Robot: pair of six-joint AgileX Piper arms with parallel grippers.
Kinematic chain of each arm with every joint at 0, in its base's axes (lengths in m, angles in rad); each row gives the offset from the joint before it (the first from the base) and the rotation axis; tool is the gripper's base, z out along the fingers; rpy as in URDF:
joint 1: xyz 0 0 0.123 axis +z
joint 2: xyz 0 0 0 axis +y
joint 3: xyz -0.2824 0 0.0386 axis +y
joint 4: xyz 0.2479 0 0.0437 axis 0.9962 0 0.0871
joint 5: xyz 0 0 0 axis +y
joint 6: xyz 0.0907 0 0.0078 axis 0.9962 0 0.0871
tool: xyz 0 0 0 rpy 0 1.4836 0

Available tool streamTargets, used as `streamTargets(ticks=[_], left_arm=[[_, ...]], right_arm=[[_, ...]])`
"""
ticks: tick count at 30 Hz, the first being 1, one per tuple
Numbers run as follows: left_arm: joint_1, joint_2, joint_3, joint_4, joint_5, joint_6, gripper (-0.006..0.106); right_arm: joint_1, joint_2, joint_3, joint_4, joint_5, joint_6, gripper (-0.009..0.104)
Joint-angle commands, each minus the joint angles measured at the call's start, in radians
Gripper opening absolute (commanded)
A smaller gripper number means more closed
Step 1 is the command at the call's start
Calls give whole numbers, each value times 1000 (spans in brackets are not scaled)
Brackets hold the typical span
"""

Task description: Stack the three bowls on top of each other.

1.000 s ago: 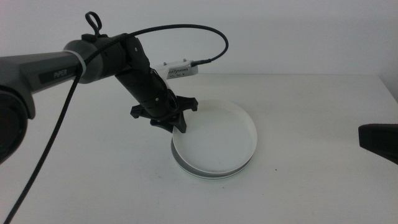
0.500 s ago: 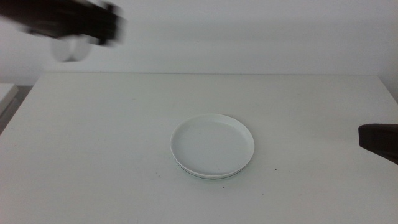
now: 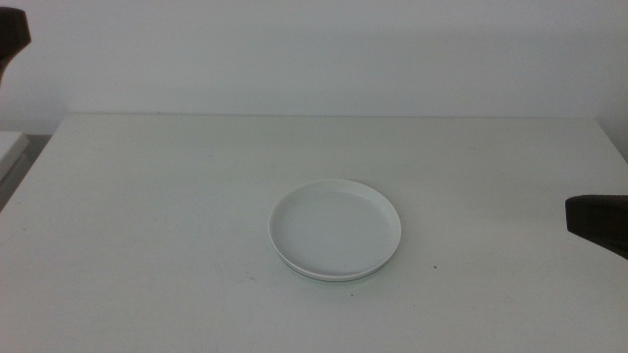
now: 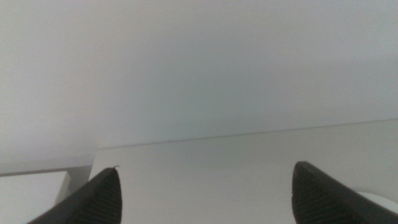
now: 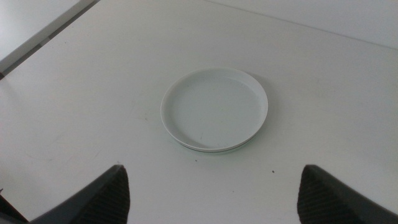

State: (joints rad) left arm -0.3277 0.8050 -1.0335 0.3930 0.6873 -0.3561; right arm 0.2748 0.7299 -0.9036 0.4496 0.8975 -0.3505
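The white bowl (image 3: 336, 227) sits on top of a stack at the table's middle. Only a thin pale rim of the lower bowls (image 3: 332, 278) shows under its near edge, and their colours are hard to tell apart. The stack also shows in the right wrist view (image 5: 214, 107). My left gripper (image 4: 205, 168) is open and empty, raised high and far from the stack. Only a dark part of the left arm (image 3: 12, 27) shows in the top left corner of the middle view. My right gripper (image 5: 212, 168) is open and empty, waiting at the right edge (image 3: 597, 222).
The white table (image 3: 147, 216) carries nothing else. Its far edge meets a pale wall. A lower surface (image 3: 10, 147) shows past the table's left edge.
The left arm let go of the white bowl, which settled flat on the stack. The arm then pulled up and away to the top left corner. The right gripper has not moved.
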Motion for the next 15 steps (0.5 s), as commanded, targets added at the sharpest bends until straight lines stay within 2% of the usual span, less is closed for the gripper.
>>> streamTargets(ticks=[1, 7, 11, 13, 15], left_arm=[[-2, -2, 4, 0, -18, -9, 94], [-2, -4, 4, 7, -18, -15, 94], [-2, -4, 4, 43, -31, -10, 94], [6, -18, 4, 33, -25, -7, 94], [50, -34, 4, -32, -23, -3, 94]], right_arm=[[-6, 3, 3, 4, -8, -7, 79], [-6, 3, 3, 4, -8, -7, 79], [-6, 3, 3, 4, -8, -7, 79], [-6, 3, 3, 4, -8, -7, 79], [-6, 3, 3, 4, -8, -7, 79]])
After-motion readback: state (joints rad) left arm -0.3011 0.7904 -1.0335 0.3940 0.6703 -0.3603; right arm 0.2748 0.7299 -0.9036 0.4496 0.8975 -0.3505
